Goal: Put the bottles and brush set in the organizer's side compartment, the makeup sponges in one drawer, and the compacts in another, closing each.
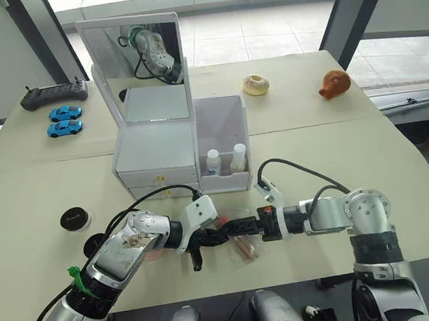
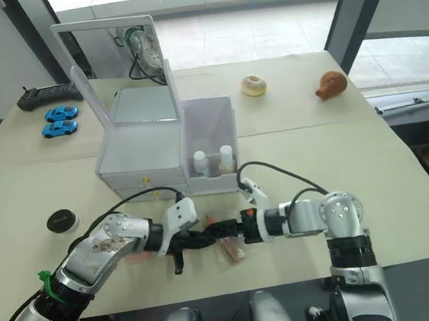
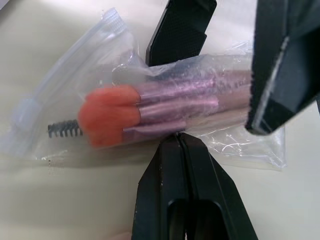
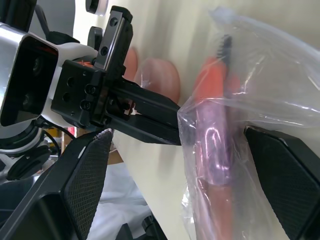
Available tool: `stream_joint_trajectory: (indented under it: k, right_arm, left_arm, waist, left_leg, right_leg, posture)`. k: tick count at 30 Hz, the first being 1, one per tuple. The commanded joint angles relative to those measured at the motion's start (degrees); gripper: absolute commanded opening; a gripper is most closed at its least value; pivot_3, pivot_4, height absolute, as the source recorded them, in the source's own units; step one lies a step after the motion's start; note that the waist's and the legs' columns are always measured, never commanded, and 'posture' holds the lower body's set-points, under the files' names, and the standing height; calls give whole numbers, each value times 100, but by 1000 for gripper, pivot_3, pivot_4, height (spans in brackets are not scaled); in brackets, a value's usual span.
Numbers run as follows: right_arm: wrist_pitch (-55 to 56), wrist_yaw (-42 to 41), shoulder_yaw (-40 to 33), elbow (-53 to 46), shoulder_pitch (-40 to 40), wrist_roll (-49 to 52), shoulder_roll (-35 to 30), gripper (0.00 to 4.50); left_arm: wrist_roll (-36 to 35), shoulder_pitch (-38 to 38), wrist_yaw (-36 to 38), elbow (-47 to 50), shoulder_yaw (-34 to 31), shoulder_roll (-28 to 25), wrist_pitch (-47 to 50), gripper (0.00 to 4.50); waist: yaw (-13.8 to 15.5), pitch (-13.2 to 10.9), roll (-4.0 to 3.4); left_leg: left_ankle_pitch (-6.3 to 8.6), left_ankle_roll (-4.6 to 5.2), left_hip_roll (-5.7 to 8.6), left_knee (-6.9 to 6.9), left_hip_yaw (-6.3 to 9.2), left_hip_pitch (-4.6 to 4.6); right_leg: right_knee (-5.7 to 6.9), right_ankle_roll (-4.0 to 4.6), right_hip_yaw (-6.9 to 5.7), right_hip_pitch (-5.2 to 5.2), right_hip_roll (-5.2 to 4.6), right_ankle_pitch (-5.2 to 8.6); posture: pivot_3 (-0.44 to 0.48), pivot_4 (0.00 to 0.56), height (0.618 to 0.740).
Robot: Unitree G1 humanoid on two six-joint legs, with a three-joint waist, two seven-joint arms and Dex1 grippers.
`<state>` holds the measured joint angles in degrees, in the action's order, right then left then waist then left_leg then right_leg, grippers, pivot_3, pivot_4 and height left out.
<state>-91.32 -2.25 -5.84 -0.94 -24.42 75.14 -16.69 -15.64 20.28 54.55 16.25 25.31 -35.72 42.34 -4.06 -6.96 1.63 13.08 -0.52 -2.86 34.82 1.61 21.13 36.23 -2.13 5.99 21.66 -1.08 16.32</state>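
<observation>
Both arms meet low in the centre of the head view, right over the brush set [image 1: 243, 247], which lies on the table [image 1: 337, 155] in its clear packet. The left gripper [image 1: 211, 240] reaches in from the lower left, and its wrist view shows its black fingers [image 3: 182, 30] pinched together on the plastic beside the orange-red brush tips. The right gripper [image 1: 244, 226] comes in from the lower right; its fingers [image 4: 282, 175] stand wide, one on each side of the packet [image 4: 240, 100], so it straddles the bag without clamping it.

Above them, mid-frame, stands the organizer [image 1: 156, 155] with its mirror upright and both drawers pushed in. The two bottles [image 1: 224, 160] stand upright in the side compartment [image 1: 222, 121] on its right. One compact [image 1: 74, 218] sits at the left of the frame, well apart from the grippers. Something pale pink [image 4: 160, 77], the sponges perhaps, lies just on the near side of the left wrist; the rest is hidden under that arm.
</observation>
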Motion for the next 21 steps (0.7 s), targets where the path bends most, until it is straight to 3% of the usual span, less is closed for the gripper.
stream_joint_trajectory:
  k: [1, 14, 21]
  right_arm:
    - [-118, 148, 129, 124, 169, -272, 24, 4118]
    - [-41, -87, -3, -338, 413, -827, -265, 79]
    - [136, -648, -644, -1452, 338, -478, -847, 73]
  left_arm:
    - [53, -39, -22, 46, -26, -10, -29, 0]
    - [45, -96, -55, -3, -69, 65, -160, 0]
    - [-1015, -200, 77, 162, -1144, 333, 252, 0]
  waist:
    - [2, 1, -2]
    - [22, 4, -7]
    - [68, -3, -14]
  left_leg:
    - [0, 0, 0, 0, 0, 0]
    - [0, 0, 1, 1, 2, 1]
    - [0, 0, 7, 18, 5, 33]
  right_leg:
    - [0, 0, 0, 0, 0, 0]
    - [-11, 0, -3, 3, -2, 0]
    - [-5, -7, -5, 45, -6, -4]
  posture:
    - [0, 150, 740]
    - [0, 150, 740]
    - [0, 150, 740]
